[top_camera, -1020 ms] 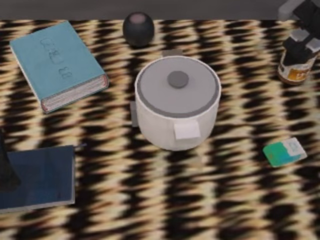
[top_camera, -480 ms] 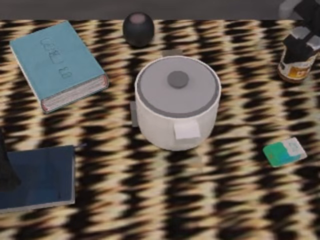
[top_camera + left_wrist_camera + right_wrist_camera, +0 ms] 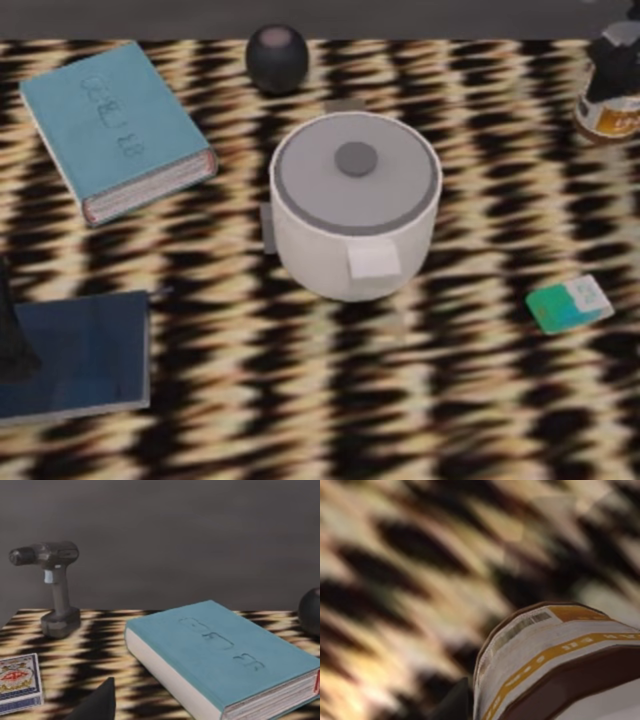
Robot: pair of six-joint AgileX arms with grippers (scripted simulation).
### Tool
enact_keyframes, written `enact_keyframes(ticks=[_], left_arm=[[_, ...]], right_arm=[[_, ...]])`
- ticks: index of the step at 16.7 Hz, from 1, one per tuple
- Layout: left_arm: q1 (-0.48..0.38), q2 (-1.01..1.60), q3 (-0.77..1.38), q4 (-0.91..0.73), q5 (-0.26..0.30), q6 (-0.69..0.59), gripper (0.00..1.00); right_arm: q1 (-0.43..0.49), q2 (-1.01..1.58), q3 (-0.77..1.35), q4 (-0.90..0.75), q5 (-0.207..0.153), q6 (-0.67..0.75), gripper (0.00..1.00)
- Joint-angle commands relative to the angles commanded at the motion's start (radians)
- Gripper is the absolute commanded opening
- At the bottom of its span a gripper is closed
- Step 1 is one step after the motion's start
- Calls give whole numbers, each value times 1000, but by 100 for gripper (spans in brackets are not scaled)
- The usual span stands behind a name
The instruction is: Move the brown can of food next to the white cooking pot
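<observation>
The brown can of food point(image 3: 610, 118), with its orange-and-white label, is at the table's far right, close to the back edge. My right gripper point(image 3: 612, 62) is shut on its top. In the right wrist view the can point(image 3: 555, 660) fills the near corner, and one dark finger point(image 3: 456, 700) presses against its side. The white cooking pot point(image 3: 320, 255), with grey lid and knob, stands in the middle of the table, well left of the can. My left gripper point(image 3: 12, 350) is parked at the left edge, open; only one fingertip point(image 3: 100, 702) shows.
A teal book point(image 3: 115, 125) lies at the back left, and a dark grey ball point(image 3: 277, 58) sits behind the pot. A dark blue book point(image 3: 85, 355) lies under the left arm. A small green-and-white box point(image 3: 570, 303) lies front right. A drill point(image 3: 55, 590) and a card box point(image 3: 17, 682) stand left of the teal book.
The right gripper has carried the can to the right and toward the back edge in the top view. The left arm and the pot have not moved.
</observation>
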Motion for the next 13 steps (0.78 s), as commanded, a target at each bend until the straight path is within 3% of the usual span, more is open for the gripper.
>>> enact_keyframes(ticks=[7,13], left_arm=[[0,0,0,0,0,0,100],[0,0,0,0,0,0,100]], right_arm=[[6,-380,-567,152,-6,-2,0],[7,-481,-680,195,-8,-4,0]])
